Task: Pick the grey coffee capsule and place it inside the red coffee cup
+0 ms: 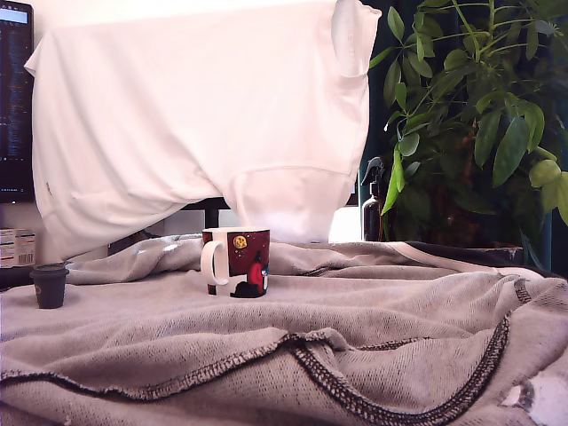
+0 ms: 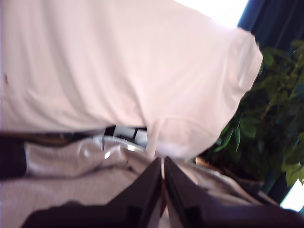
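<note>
In the wrist view, the gripper (image 2: pixel 164 178) is seen as two dark fingers (image 2: pixel 147 190) pressed together, with only a thin bright slit between them and nothing held. It is aimed out over a rumpled grey cloth (image 2: pixel 61 190) toward a white shirt (image 2: pixel 118 61) hung as a backdrop, with a leafy plant (image 2: pixel 266 123) to one side. Only a sliver of the red cup is seen past the fingers in this blurred view. The gripper is not visible in the exterior view.

In the exterior view, the grey coffee capsule (image 1: pixel 49 286) is shown standing upright on the grey cloth (image 1: pixel 266 355) at the exterior view's far left, rim upward. The red coffee cup (image 1: pixel 236 261) is set upright near the middle of the cloth, well apart from the capsule, its white handle turned toward the exterior view's left. Its inside cannot be seen from this angle. Behind it, the white shirt (image 1: pixel 195 106) hangs; a black spray bottle (image 1: pixel 374 204) and the plant (image 1: pixel 479 115) stand at the exterior view's right, and a dark screen (image 1: pixel 13 98) is at the far left edge.

The task is judged to be at its very start: the capsule is untouched. Reaching, grasping, carrying and dropping it into the cup are all left to be done.
</note>
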You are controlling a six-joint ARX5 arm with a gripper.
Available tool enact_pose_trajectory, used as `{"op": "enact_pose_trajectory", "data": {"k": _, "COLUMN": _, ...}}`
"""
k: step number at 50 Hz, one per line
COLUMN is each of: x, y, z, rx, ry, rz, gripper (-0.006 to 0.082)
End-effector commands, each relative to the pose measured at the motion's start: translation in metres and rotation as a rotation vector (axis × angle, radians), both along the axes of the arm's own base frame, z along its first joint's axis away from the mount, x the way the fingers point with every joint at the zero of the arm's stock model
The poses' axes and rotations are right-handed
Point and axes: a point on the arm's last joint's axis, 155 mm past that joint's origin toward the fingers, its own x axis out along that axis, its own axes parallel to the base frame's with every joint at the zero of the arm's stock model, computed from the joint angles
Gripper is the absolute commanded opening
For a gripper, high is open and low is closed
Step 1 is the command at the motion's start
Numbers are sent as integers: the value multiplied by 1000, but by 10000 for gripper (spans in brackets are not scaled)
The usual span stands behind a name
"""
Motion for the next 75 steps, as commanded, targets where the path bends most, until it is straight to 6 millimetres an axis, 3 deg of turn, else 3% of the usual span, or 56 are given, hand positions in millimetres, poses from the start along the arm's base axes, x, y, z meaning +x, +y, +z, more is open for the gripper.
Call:
{"op": "enact_pose_trajectory", "data": {"k": 1, "x": 5, "y": -3, "z": -6, "rx": 1, "ry": 39, "rz": -14, "gripper": -22}}
{"op": "enact_pose_trajectory", "data": {"k": 3, "x": 9, "y": -3, "z": -12, "rx": 15, "ry": 59, "rz": -9, "gripper": -11}}
{"op": "enact_pose_trajectory", "data": {"k": 5, "x": 14, "y": -1, "z": -17, "rx": 32, "ry": 72, "rz": 5, "gripper": 62}}
{"op": "enact_pose_trajectory", "data": {"k": 7, "x": 18, "y": -1, "z": -19, "rx": 55, "ry": 73, "rz": 9, "gripper": 240}}
{"op": "enact_pose_trajectory", "data": {"k": 11, "x": 26, "y": 1, "z": -23, "rx": 86, "ry": 76, "rz": 37, "gripper": 693}}
{"op": "enact_pose_trajectory", "data": {"k": 13, "x": 30, "y": 1, "z": -29, "rx": 100, "ry": 94, "rz": 41, "gripper": 825}}
{"op": "enact_pose_trajectory", "data": {"k": 16, "x": 37, "y": 1, "z": -41, "rx": 132, "ry": 128, "rz": 53, "gripper": 769}}
{"op": "enact_pose_trajectory", "data": {"k": 31, "x": 63, "y": -2, "z": -81, "rx": 256, "ry": 242, "rz": 92, "gripper": 769}}
{"op": "enact_pose_trajectory", "data": {"k": 62, "x": 144, "y": -8, "z": -114, "rx": 416, "ry": 315, "rz": 119, "gripper": 769}}
{"op": "enact_pose_trajectory", "data": {"k": 75, "x": 169, "y": -8, "z": -133, "rx": 438, "ry": 366, "rz": 117, "gripper": 769}}
